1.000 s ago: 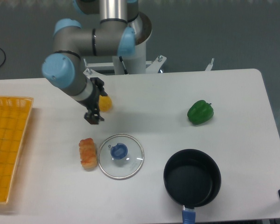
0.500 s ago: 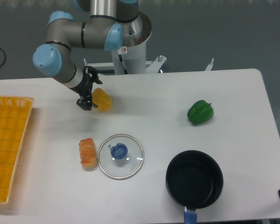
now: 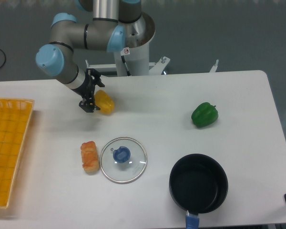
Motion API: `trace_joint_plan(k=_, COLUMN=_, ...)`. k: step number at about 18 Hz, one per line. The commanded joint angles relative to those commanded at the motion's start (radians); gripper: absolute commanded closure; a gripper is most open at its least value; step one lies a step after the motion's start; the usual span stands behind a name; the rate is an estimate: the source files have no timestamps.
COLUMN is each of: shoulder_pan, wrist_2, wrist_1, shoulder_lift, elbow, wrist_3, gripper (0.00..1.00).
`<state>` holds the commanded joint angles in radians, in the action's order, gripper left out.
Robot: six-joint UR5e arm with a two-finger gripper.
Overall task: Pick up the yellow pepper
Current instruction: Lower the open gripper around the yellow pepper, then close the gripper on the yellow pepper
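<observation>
A UR5e arm reaches over the far left of the white bench (image 3: 181,95), its end effector (image 3: 89,101) pressed against the left side of the yellow pepper (image 3: 105,102), which sits on the bench; the fingers are apart, not closed on it. A bread roll (image 3: 89,156) lies beside a glass lid (image 3: 123,159), with a black pot (image 3: 198,183) near right, a green pepper (image 3: 204,114) at right and a yellow basket (image 3: 7,148) at left.

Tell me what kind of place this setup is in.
Probably a robotics lab with a kitchen-themed test bench: a plain white table with an arm mounted at its edge, toy-like food such as the yellow pepper and green pepper, and a black pot.
</observation>
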<state>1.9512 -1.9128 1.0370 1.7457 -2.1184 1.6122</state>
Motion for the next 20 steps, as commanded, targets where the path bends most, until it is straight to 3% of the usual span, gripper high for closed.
trace_joint_plan(k=5, shoulder_pan=0.0, wrist_2=-0.003, wrist_1=-0.02, shoulder_lift=0.006, elbow=-0.008, wrist_3=-0.008, gripper=0.07)
trace_joint_plan(k=13, shoulder_pan=-0.008, wrist_2=-0.02, wrist_1=-0.023, shoulder_lift=0.026, elbow=0.0, wrist_3=-0.089, gripper=0.27)
trace_joint_plan(k=17, shoulder_pan=-0.011, wrist_2=-0.028, wrist_1=-0.023, shoulder_lift=0.048, elbow=0.006, wrist_3=-0.107, gripper=0.29)
trace_joint_plan(k=18, shoulder_pan=-0.011, wrist_2=-0.028, wrist_1=-0.023, shoulder_lift=0.051, elbow=0.008, wrist_3=-0.116, gripper=0.38)
trace_joint_plan(k=20, shoulder_pan=-0.011, wrist_2=-0.028, wrist_1=-0.02, shoulder_lift=0.051, elbow=0.014, wrist_3=-0.132, gripper=0.42)
